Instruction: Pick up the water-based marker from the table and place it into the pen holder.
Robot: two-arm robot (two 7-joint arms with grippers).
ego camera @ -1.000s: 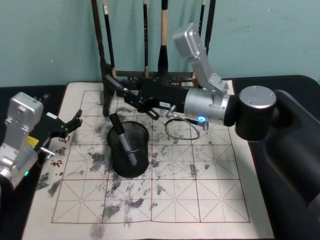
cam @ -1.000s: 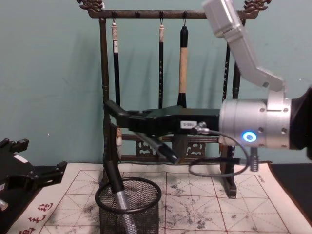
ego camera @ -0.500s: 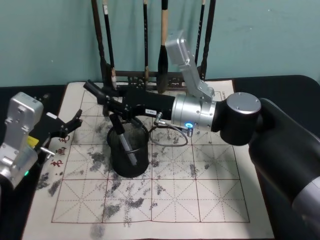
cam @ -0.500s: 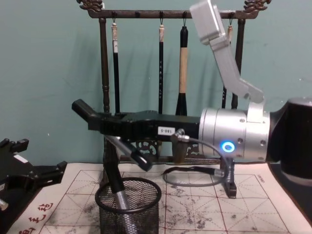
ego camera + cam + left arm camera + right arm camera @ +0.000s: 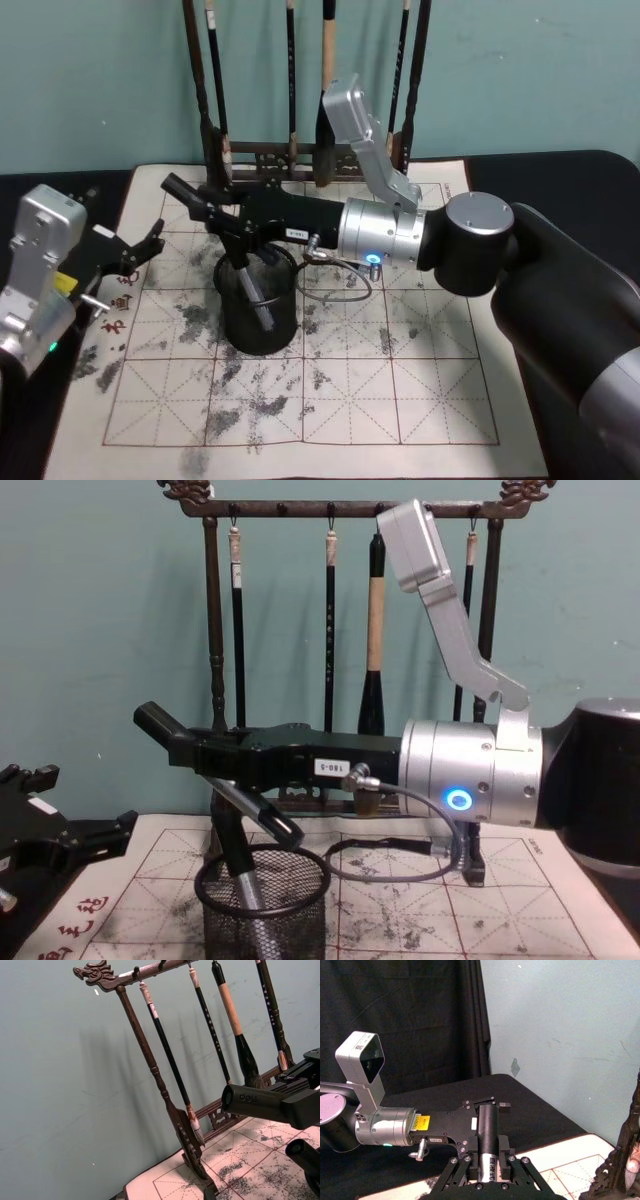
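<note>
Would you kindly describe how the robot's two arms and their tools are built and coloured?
The right arm has a glossy black shell, a silver cylindrical wrist with a glowing blue ring light, a looping grey cable and a silver camera on an angled bracket. Its right tool is matte black with a small white label. The left tool is black too, with a silver camera housing, a yellow sticker and a green light.

Silver wrist (image 5: 385,232), black claw (image 5: 205,205)
</note>
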